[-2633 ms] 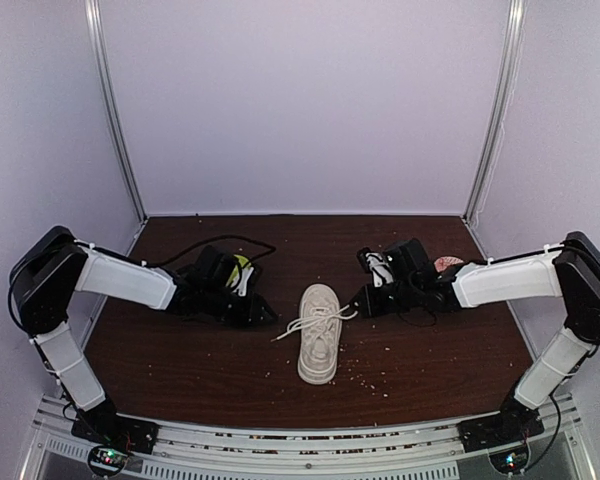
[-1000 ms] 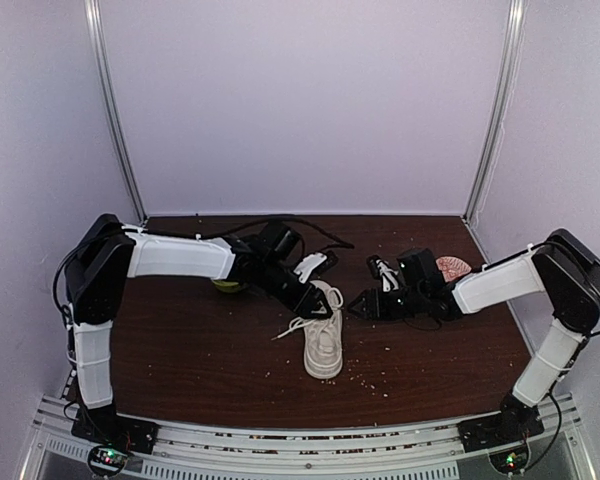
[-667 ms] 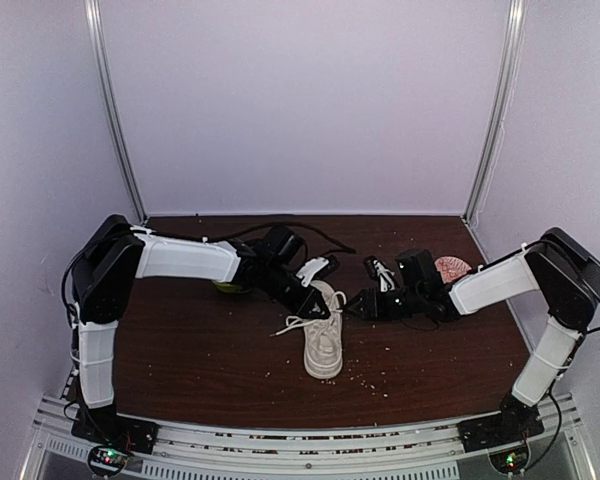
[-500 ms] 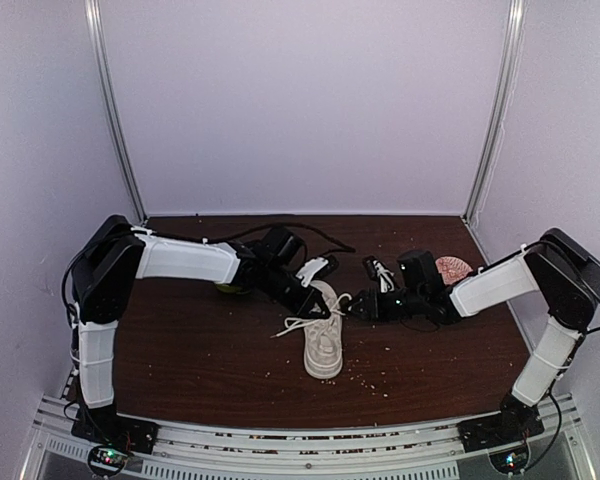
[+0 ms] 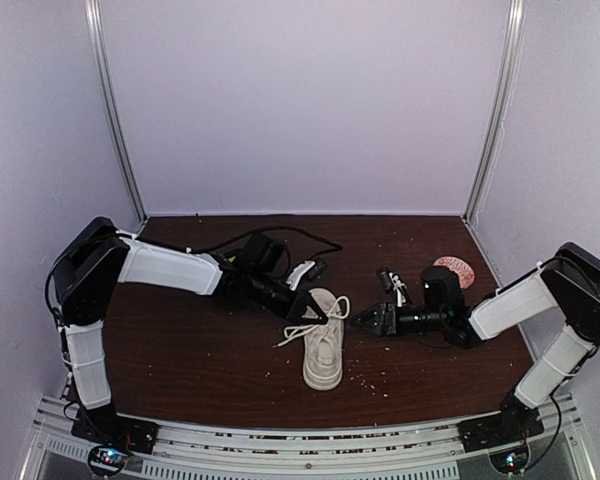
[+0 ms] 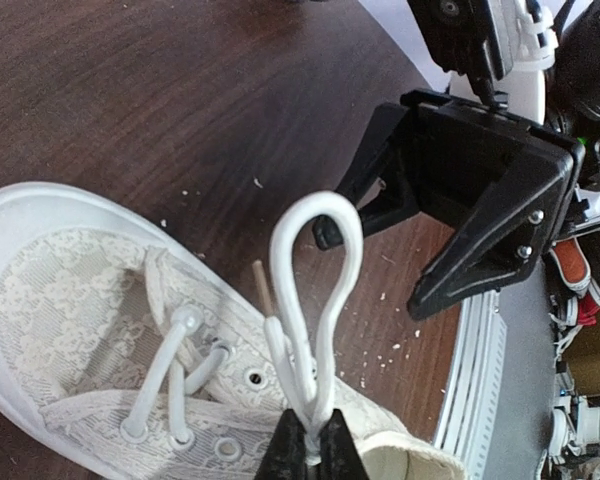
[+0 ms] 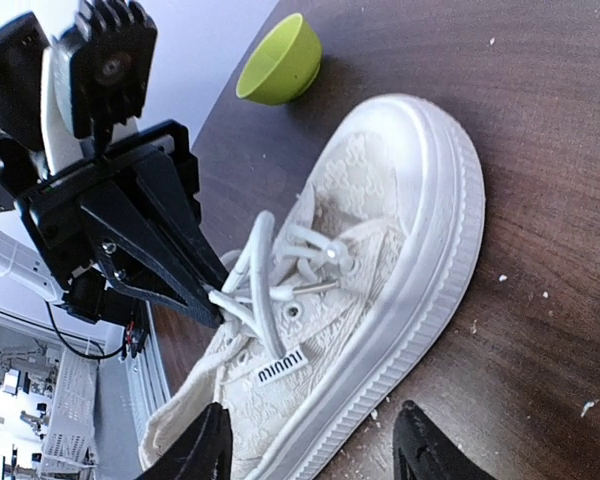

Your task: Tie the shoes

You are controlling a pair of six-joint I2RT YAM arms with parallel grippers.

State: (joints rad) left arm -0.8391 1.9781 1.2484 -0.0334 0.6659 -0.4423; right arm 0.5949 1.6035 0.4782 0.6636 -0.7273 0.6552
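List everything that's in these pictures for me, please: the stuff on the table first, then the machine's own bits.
sneaker: one, off-white with a thick white sole, middle of the table.
lace loop: one, white, held up above the sneaker.
green bowl: one, lime green, on the table past the sneaker, left side.
pinkish round thing: one, far right of the table; too small to identify.
crumbs: many, pale, scattered around the sneaker.
table: one, dark brown.
left arm, right arm: two, white and black.
left tool: black, shut on the lace loop.
right tool: black, open, beside the sneaker.
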